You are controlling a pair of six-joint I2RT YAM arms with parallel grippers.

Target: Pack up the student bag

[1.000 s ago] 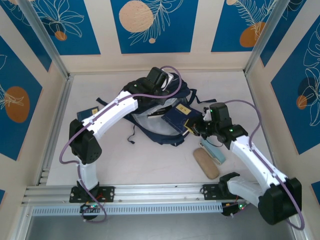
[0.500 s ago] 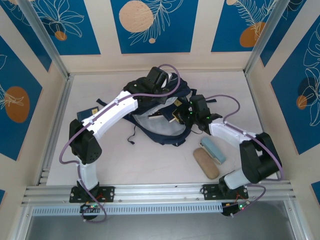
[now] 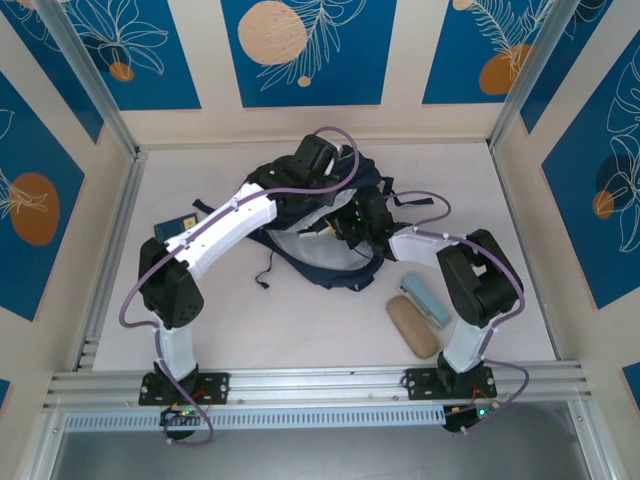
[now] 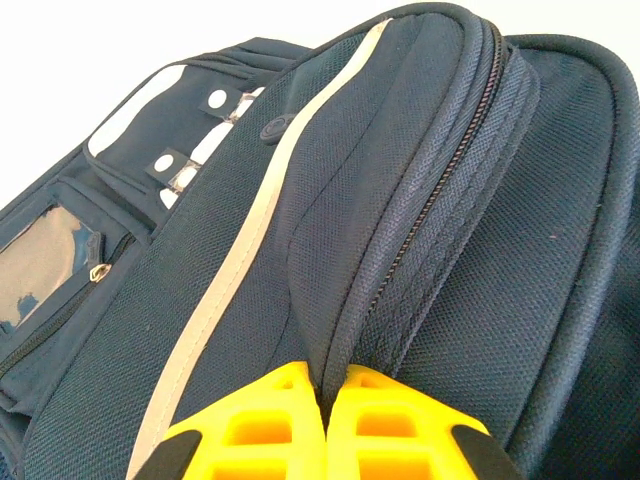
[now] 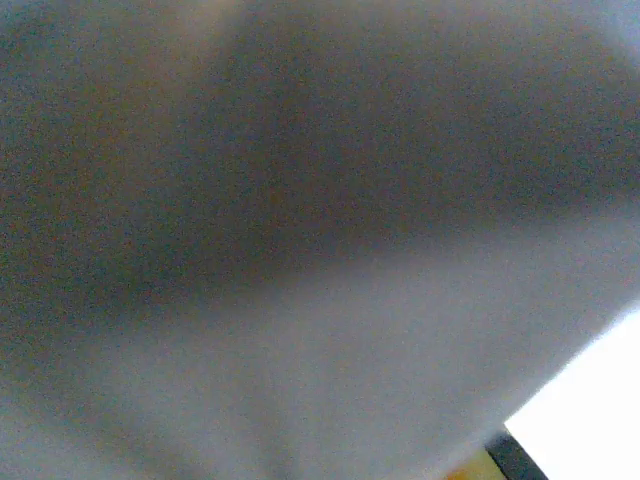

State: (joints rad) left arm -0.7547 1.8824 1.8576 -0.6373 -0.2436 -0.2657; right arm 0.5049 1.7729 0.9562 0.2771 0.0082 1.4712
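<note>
Right arm [image 3: 420, 243] entered student bag [image 4: 470, 300]; left wrist: jaws pinch seam [image 4: 395, 275].

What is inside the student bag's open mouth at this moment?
Pale lining shows in the student bag's mouth, and the right gripper reaches into it. Anything deeper is covered by that arm and the navy fabric; the right wrist view is too blurred to tell.

Bright n even from above in the top view, just soft faint shadows on the table [image 3: 250, 325], no glare tbh. Sharp up close in left wrist view, weave of the student bag [image 4: 400, 200] crisp, bg blown white top-left. Pure blur in right wrist view, grey-blue mush w/ a blown-out bottom-right corner.
</note>
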